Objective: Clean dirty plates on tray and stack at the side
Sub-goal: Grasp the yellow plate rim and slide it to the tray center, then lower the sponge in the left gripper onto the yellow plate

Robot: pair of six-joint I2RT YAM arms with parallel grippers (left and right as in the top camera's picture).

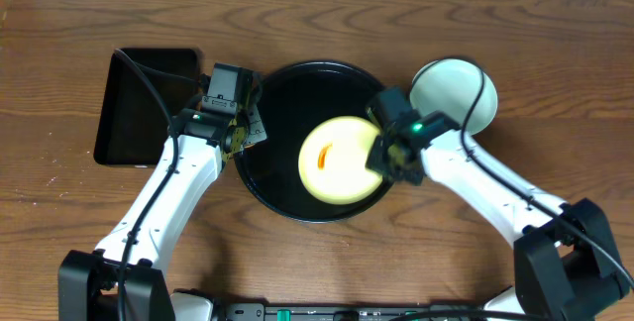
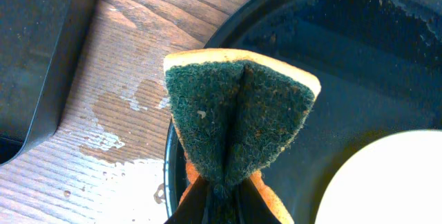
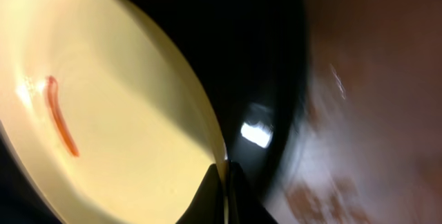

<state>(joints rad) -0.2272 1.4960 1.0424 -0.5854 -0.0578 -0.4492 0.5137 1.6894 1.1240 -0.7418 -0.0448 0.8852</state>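
Observation:
A pale yellow plate with an orange-brown smear sits in the large round black tray. My right gripper is shut on the plate's right rim; in the right wrist view the rim runs between the fingers, with the smear at left. My left gripper is shut on a folded green-and-yellow sponge over the tray's left rim, left of the plate. A pale mint-blue bowl lies on the table right of the tray.
A smaller rectangular black tray lies at the left, also showing in the left wrist view. Wet patches mark the wood between it and the round tray.

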